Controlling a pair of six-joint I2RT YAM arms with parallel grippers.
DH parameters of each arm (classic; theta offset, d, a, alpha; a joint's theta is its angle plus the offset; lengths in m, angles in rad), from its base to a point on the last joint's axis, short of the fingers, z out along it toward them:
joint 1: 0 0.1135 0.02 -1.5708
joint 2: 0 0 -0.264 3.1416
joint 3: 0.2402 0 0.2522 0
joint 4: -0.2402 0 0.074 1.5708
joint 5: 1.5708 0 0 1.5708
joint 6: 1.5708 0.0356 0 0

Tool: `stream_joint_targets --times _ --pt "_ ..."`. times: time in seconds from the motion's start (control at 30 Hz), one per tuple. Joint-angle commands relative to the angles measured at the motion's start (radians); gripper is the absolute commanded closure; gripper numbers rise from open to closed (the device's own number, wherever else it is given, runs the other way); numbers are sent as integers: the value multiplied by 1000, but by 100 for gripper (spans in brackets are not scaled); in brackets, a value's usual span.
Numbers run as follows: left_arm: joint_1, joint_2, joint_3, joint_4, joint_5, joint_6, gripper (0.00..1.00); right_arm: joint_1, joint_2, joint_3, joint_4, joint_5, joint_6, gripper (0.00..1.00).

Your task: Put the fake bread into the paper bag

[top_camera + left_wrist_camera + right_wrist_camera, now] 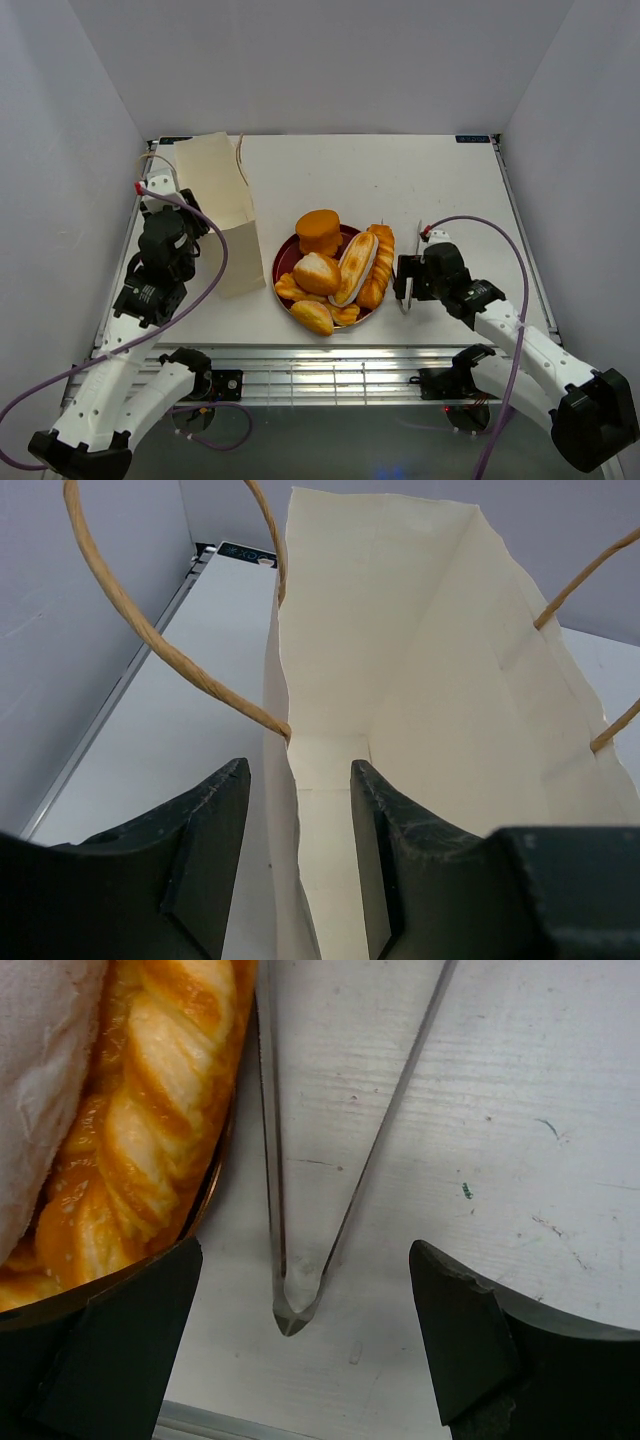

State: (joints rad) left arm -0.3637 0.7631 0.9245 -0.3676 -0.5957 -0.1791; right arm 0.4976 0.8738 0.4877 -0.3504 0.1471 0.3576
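Right wrist view: the right gripper (300, 1350) stood wide open, its jaws on either side of a pair of metal tongs (292, 1305) lying on the table (520, 1110), touching neither arm of them. Just to the left, the braid (150, 1130) lay against the rim of the plate (282, 262). A pale mass cut off at the left edge could not be identified. In the left wrist view, the left gripper (298, 810) was slightly parted astride one wall of the paper bag (420, 680), with a gap showing on both sides of the paper. The string handles (150, 640) ran out of frame. A dark label (245, 552) at the far table edge carried print too small to read. From the top, the fake bread (335, 265) sat piled on the plate, just right of the bag.
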Motion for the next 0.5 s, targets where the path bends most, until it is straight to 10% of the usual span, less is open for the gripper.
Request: stream_joint_targets --times 0.0,0.47 --pt "0 -25 -18 38 -13 13 44 13 8 -14 -7 127 44 10" --pt "-1 -110 -102 99 13 26 44 16 125 -63 149 95 49 6"
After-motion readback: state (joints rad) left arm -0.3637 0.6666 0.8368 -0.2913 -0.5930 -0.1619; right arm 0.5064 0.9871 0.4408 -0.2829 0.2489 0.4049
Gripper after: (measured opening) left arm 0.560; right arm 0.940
